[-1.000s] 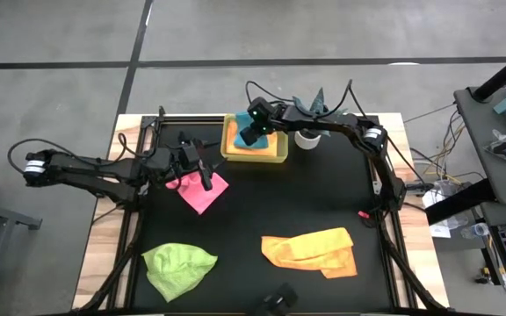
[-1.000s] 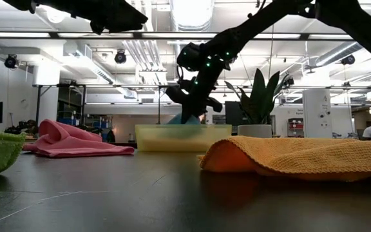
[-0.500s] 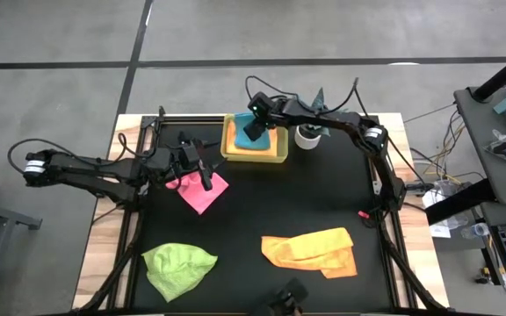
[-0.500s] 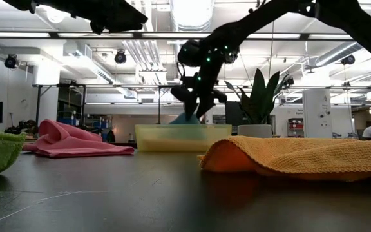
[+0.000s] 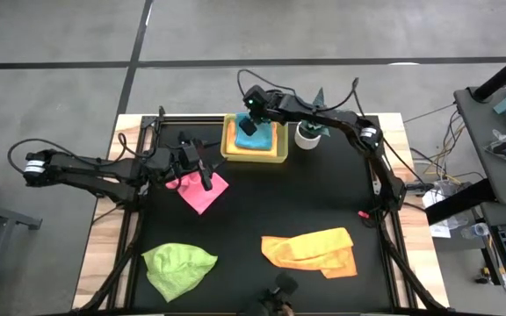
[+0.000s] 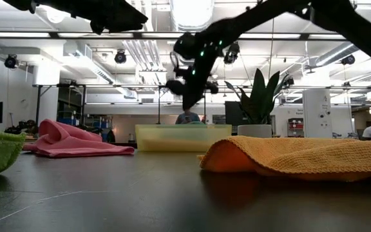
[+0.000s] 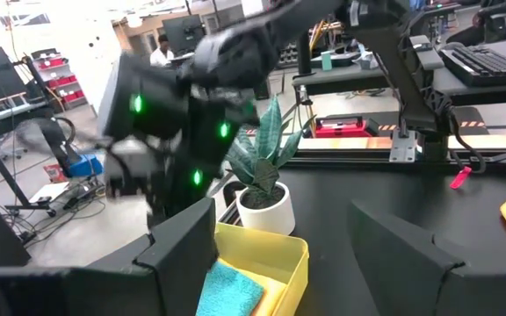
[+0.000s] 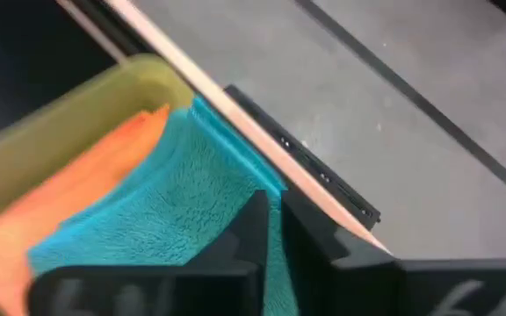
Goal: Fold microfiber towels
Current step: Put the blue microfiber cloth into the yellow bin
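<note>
A turquoise towel (image 5: 257,142) lies in the yellow tray (image 5: 280,156) at the table's far edge, on top of an orange towel (image 8: 86,180). My right gripper (image 5: 246,125) hangs shut just above the turquoise towel (image 8: 165,228), over the tray's far left corner, and touches nothing. A pink towel (image 5: 204,191) lies crumpled left of centre. My left gripper (image 5: 202,168) hovers open, level, above the pink towel's far edge. A lime green towel (image 5: 179,266) and a second orange towel (image 5: 313,250) lie bunched near the near edge.
A small spiky plant in a white pot (image 5: 307,133) stands right beside the tray. A small red object (image 5: 365,213) lies near the table's right edge. Bare black table stretches across the middle between the towels.
My right gripper has risen out of the tray, off the turquoise towel, and has drifted a little toward the tray's far left corner, rolling its wrist as it went. The turquoise towel stays in the tray.
</note>
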